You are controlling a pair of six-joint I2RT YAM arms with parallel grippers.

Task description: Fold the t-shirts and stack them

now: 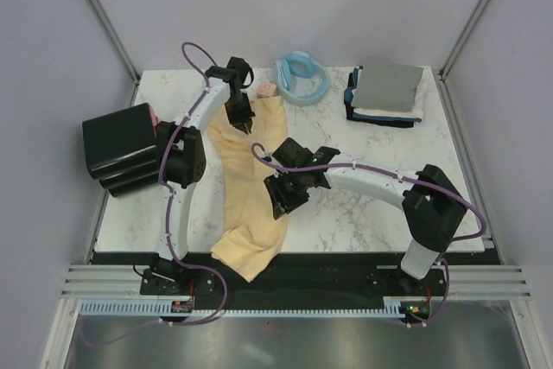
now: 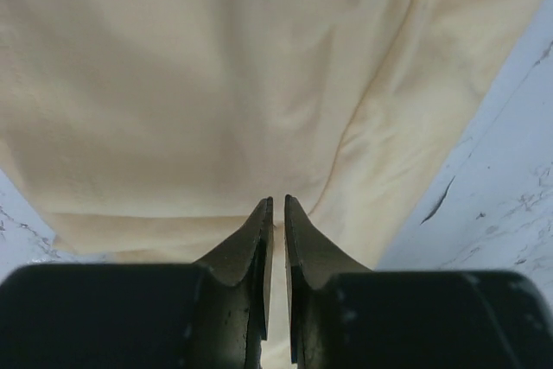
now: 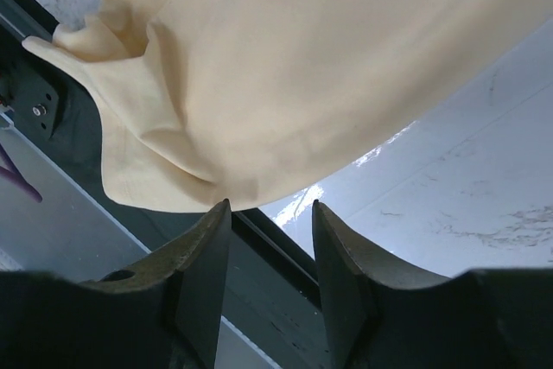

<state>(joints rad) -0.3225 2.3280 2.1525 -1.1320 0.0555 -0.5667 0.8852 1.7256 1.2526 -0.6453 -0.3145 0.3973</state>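
A pale yellow-cream t-shirt lies as a long rumpled strip down the marble table, and its near end hangs over the front edge. My left gripper sits low over the shirt's far part. Its jaws stand only a narrow slit apart, and no cloth is pinched at the tips. My right gripper hovers at the shirt's right edge, open and empty, with its left fingertip close to the cloth's hem. A folded stack of grey, white and dark navy t-shirts rests at the back right.
A light blue ring-shaped thing lies at the back middle, with a small pink item beside it. A black box stands at the table's left edge. The black front rail runs along the table's front edge.
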